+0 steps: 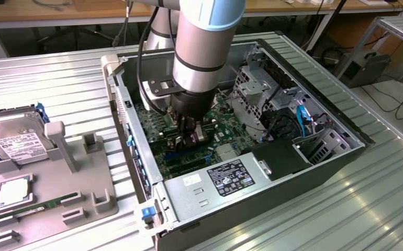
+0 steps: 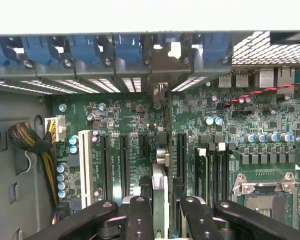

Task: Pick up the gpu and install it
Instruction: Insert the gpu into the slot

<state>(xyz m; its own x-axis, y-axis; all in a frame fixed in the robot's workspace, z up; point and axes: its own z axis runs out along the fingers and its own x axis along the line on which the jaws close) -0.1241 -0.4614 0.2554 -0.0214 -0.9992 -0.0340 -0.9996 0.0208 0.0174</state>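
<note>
Ribbed metal table (image 1: pixel 369 209) carries the open PC case (image 1: pixel 341 162); I've got the arm (image 1: pixel 200 57) down over the motherboard (image 2: pixel 270 125), claw (image 2: pixel 160 210) pinched on the gpu (image 2: pixel 160 165), edge-on among the expansion slots.

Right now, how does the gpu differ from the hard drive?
The gpu stands on edge inside the computer case, over the motherboard; the hard drive lies label-up on the grey fixture outside it. The gpu sits between the jaws; the hard drive is untouched. The gpu looks thin; the hard drive is boxy. Both are PC components.
</note>
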